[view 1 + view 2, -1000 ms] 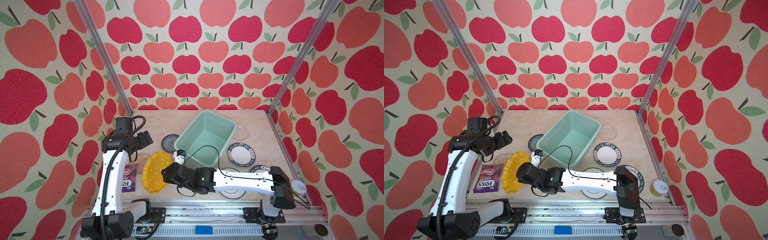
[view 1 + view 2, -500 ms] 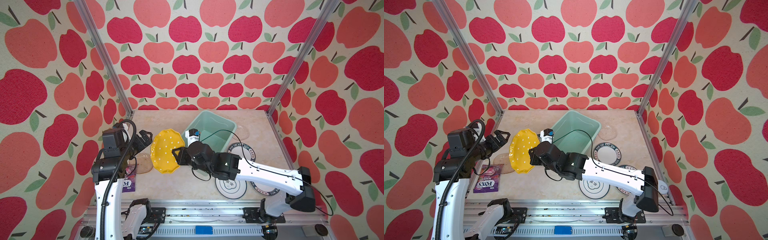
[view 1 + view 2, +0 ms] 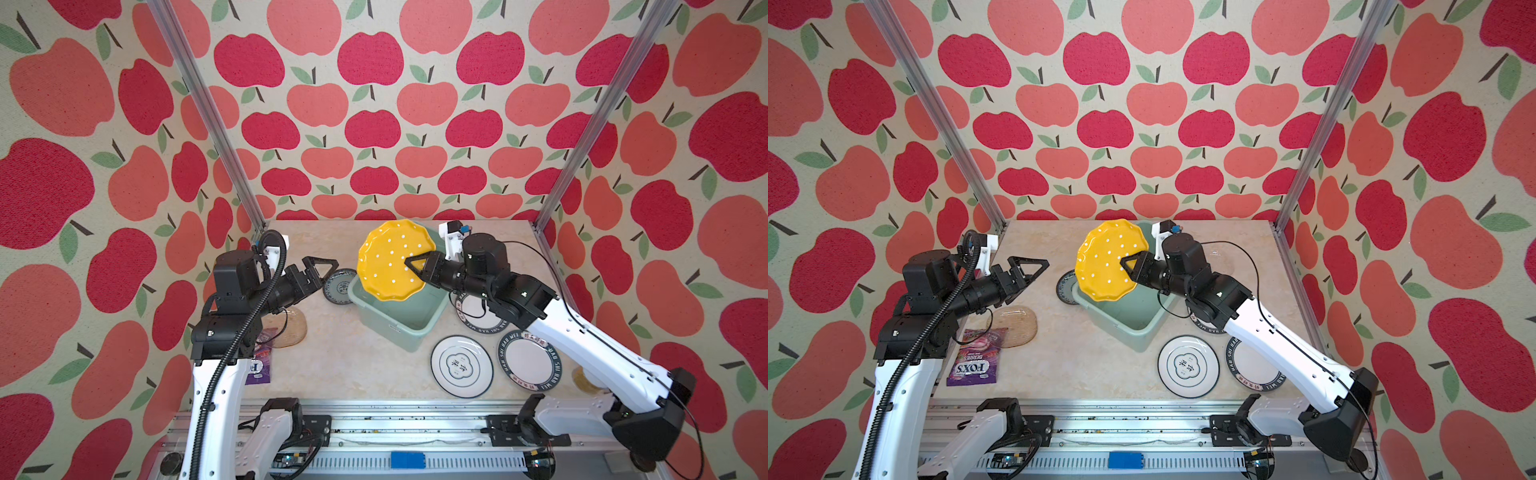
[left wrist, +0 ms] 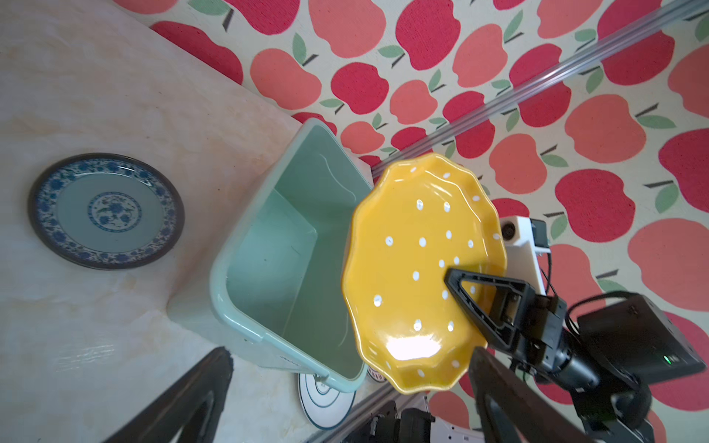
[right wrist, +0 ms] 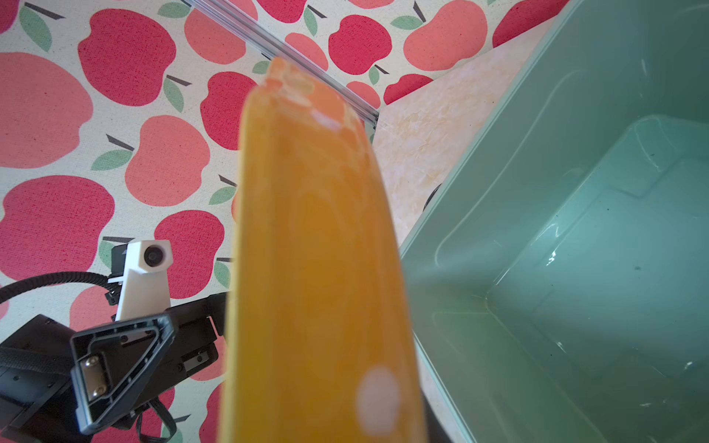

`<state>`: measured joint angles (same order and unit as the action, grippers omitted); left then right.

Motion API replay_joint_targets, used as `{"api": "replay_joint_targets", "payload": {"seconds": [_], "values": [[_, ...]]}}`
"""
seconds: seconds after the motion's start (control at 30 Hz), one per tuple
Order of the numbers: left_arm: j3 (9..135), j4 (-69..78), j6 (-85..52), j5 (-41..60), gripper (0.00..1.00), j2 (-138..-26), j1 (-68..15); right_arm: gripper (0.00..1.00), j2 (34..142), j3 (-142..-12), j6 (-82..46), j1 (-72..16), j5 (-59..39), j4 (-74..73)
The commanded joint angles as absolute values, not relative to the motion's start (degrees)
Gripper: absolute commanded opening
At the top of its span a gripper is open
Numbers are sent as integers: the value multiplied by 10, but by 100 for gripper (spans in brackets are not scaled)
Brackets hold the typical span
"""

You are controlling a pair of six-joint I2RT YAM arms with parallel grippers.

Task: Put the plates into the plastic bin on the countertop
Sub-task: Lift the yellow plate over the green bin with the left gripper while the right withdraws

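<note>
Nearest, along the bottom of both top views, an aluminium rail edges the beige tabletop. Just beyond it, lower right of centre, the emblem plate lies flat. A lettered plate lies just beside it on the right, partly under the right arm. At lower left the purple candy bag lies flat by the left arm, and the glass plate meets its far corner.

In mid-frame the mint-green bin stands on the tabletop, turned at an angle. A second lettered plate lies at its right side, mostly hidden by the right arm. The small dark plate lies flat just beside the bin's left side.

Left of centre, the left hand hangs above the tabletop and points toward the bin. Its jaws are spread wide and hold nothing. In the left wrist view its two fingers stand far apart at the bottom of the frame.

The right hand reaches in from the right and pinches the yellow plate at its right rim, with one finger lying across the dotted face. The plate is raised and steeply tilted above the bin's far-left part, its dotted face turned toward the left arm.

In the right wrist view the plate runs edge-on and blurred down the middle, with the bin's pale interior at the right. Whether the plate's lower edge touches the bin's rim cannot be told.
</note>
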<state>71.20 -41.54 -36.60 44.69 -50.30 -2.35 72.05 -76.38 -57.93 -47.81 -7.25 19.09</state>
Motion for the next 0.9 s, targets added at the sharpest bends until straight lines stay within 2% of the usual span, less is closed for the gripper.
{"api": "replay_joint_targets", "payload": {"seconds": [0.0, 0.27, 0.53, 0.67, 0.87], "values": [[706, -397, -362, 488, 96, -509, -63, 0, 692, -757, -605, -432, -223, 109], [696, -376, -362, 469, 95, -538, -138, 0, 702, -725, -665, -336, -368, 4], [587, -142, -510, 386, 92, -502, -191, 0, 749, -775, -673, -322, -452, -10], [581, -103, -518, 360, 90, -502, -204, 0, 760, -794, -655, -321, -478, 17], [594, -67, -530, 382, 75, -540, -208, 0, 764, -796, -649, -321, -487, 26]]}}
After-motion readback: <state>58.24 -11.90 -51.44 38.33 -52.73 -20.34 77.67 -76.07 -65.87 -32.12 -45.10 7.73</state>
